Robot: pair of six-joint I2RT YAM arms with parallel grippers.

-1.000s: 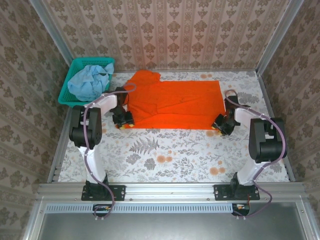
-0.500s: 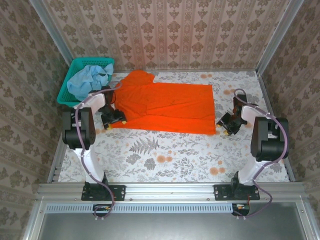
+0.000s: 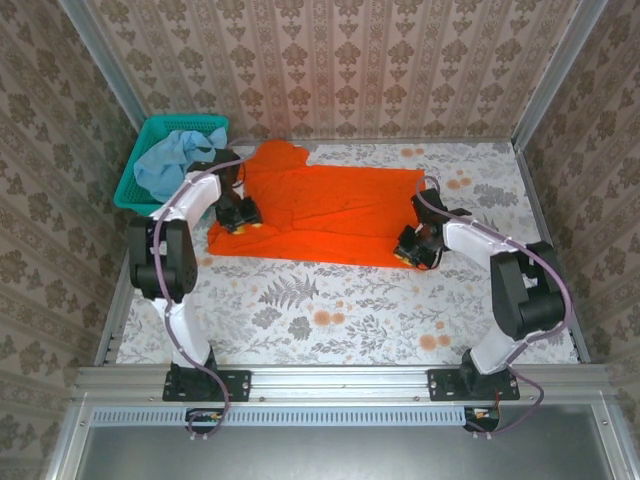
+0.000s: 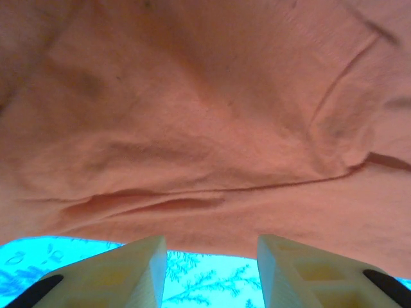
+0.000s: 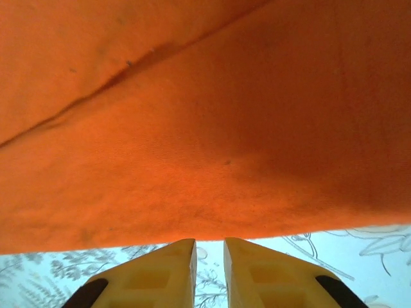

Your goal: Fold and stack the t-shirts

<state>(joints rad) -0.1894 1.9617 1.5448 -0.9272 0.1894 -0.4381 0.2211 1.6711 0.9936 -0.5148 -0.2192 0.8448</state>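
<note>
Near edge first. Right end effector (image 3: 410, 250) sits at the near 3 o'clock corner of the orange t-shirt (image 3: 330, 205). Its wrist view shows the fingers (image 5: 160, 269) almost together, with a thin slit and the hem right at the tips. You can tell from this that it has not nipped cloth.

Left end effector (image 3: 242, 220) is at the shirt's 9 o'clock end. Its wrist view shows the fingers (image 4: 135, 273) partly apart, bare surface (image 3: 330, 310) between them, nothing held, and the hem just ahead at 12 o'clock.

The shirt lies flat mid-surface, long axis 9 to 3 o'clock, collar end at 9. My read: the fold goes from the near hem toward 12, so both arms need that edge. Each is equally close to its own end.

The top view gives you the whole outline and both arms. The wrist views give you finger gap and hem contact.

Far 10 o'clock corner: the blue t-shirt (image 3: 172, 165) is bunched in the teal basket (image 3: 150, 128), not yet folded.
</note>
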